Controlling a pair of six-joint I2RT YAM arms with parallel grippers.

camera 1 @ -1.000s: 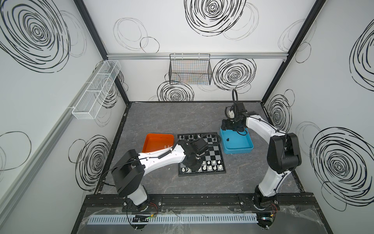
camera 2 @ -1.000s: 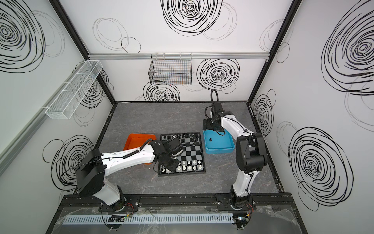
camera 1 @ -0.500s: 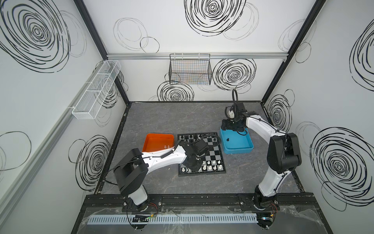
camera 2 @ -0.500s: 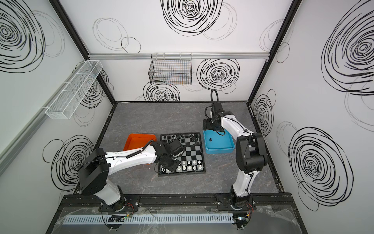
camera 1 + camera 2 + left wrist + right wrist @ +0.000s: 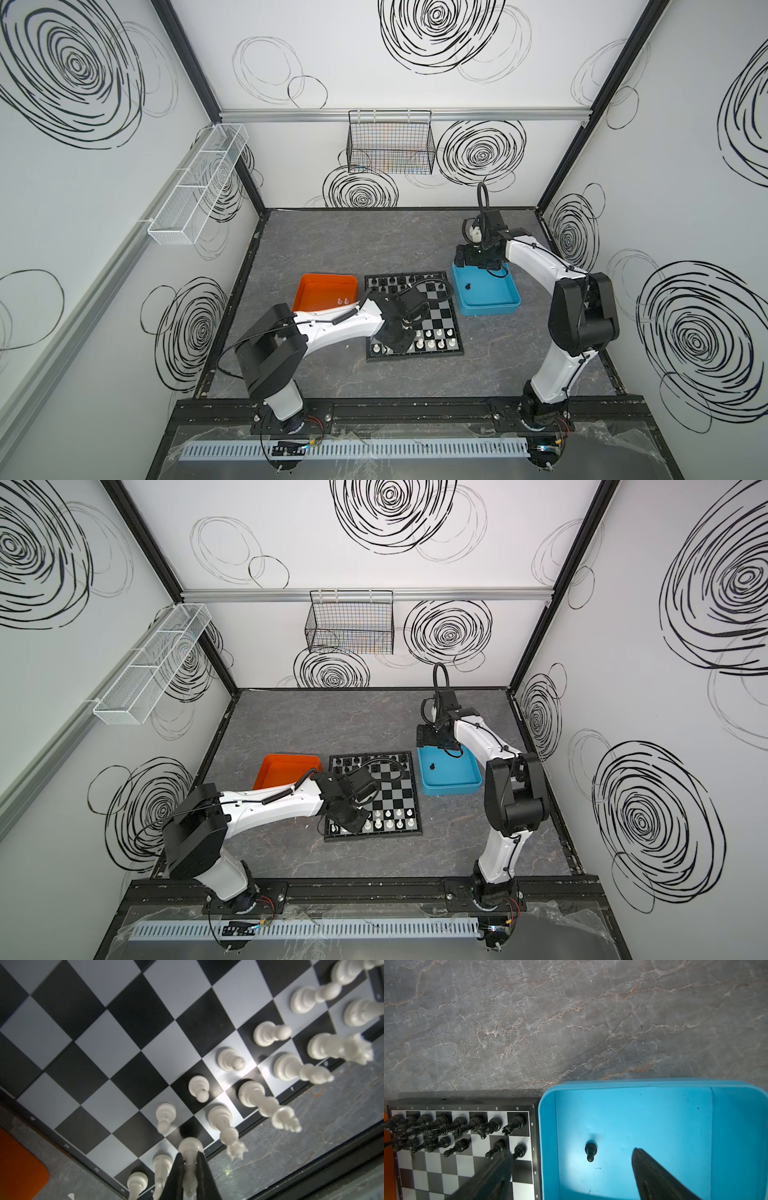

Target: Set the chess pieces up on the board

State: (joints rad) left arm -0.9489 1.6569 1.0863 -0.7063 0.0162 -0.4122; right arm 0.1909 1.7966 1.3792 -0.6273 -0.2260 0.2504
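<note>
I hold a white piece upright in the clamped left gripper, its base just over the board. The right gripper has its fingers apart.

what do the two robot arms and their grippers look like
Both the left arm and the right arm have smooth white link shells joined by boxy black joint housings. A black coiled cable runs along the left arm, and a thick black cable loop arches above the right wrist. The left gripper and the right gripper each have two slim matte black fingers tapering to points.
</note>
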